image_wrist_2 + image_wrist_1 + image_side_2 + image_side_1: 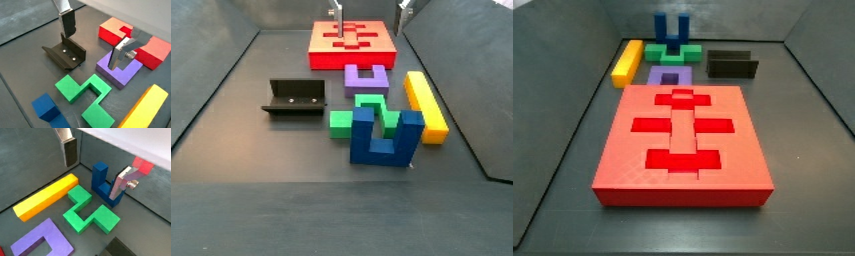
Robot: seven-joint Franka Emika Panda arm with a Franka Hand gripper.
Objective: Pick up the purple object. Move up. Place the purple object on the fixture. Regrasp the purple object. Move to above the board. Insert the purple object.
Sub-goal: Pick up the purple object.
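Dark grey floor (pixel 225 190) under board (pixel 684 140), purple object (pixel 366 77), fixture (pixel 294 98), yellow bar (pixel 425 103), green block (pixel 85 97), blue piece (pixel 385 135); gripper (pixel 93 37) above.

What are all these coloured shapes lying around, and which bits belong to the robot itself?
Board: one, red, a flat slab with recessed cutouts, at one end of the floor.
Purple object: one, purple, U-shaped, lying flat right beside the board.
Yellow bar: one, yellow, long, lying alongside the purple and green pieces.
Green block: one, green, zigzag-shaped, flat between the purple object and the blue piece.
Blue piece: one, blue, two prongs pointing up, at the end farthest from the board.
Fixture: one, dark L-shaped bracket, apart from the row of pieces.
Gripper: one, silver fingers with dark pads, open and holding nothing, hovering above the green block.
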